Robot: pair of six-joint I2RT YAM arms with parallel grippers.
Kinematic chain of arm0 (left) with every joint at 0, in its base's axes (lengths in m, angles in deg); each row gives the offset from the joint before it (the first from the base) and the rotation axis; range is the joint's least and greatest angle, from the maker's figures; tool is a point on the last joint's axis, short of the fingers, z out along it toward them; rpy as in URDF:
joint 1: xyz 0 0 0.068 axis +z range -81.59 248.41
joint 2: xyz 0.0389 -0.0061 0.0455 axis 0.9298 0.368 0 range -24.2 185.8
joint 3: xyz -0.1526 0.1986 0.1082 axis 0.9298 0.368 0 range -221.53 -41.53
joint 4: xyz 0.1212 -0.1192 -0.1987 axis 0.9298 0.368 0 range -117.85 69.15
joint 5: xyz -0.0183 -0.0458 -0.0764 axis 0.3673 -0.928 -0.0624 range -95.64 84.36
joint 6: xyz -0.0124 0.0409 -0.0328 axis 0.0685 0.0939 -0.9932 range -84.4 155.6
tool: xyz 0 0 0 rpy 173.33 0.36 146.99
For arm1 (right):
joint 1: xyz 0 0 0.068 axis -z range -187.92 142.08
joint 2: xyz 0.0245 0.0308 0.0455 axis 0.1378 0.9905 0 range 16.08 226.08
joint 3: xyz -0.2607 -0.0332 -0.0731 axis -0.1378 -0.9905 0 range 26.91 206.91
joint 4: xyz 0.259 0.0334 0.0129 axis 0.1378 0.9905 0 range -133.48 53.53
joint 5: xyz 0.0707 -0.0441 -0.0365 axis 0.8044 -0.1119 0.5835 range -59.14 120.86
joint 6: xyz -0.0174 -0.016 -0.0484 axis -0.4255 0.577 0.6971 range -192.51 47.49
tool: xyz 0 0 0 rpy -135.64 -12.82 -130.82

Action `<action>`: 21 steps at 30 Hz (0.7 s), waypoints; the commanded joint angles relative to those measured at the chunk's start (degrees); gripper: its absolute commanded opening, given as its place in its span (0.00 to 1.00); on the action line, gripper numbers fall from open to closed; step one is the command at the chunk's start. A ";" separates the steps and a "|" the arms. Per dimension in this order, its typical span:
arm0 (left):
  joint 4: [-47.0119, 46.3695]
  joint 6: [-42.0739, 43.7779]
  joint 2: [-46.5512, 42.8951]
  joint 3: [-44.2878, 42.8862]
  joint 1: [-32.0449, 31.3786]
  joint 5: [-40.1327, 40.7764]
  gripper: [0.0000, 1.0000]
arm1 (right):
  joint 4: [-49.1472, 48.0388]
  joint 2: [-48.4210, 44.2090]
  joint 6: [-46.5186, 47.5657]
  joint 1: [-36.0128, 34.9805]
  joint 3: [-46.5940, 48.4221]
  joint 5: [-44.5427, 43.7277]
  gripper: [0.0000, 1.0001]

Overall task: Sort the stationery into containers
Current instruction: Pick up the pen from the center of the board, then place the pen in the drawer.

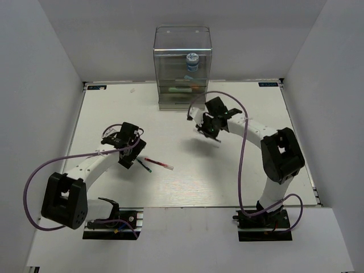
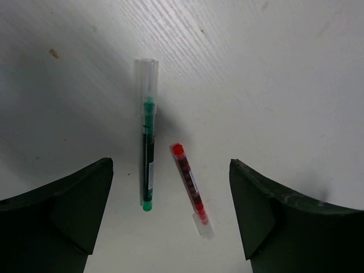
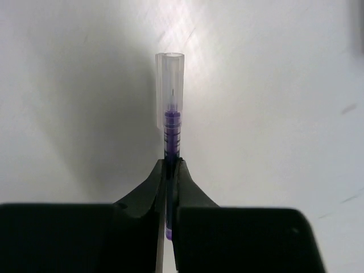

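A green pen (image 2: 148,149) with a clear cap and a red pen (image 2: 190,186) lie side by side on the white table; they also show in the top view as the green pen (image 1: 144,165) and the red pen (image 1: 159,164). My left gripper (image 2: 170,213) is open above them, its jaws either side of both pens. My right gripper (image 3: 172,166) is shut on a purple pen (image 3: 172,122) with a clear cap, held above the table in front of the clear cabinet (image 1: 182,67). The blue-white roll (image 1: 192,61) and several pens sit inside the cabinet.
The cabinet stands at the table's far edge. Purple cables loop over both arms. White walls enclose the table on three sides.
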 commanded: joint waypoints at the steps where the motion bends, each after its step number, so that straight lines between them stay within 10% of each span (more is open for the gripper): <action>1: 2.89 -0.70 2.73 -3.57 -0.31 0.12 0.91 | -8.87 2.13 10.46 0.31 10.85 0.65 0.00; 21: 2.98 -1.23 5.73 -2.97 -0.31 -2.17 0.85 | -28.47 27.44 23.74 5.14 36.91 12.95 0.00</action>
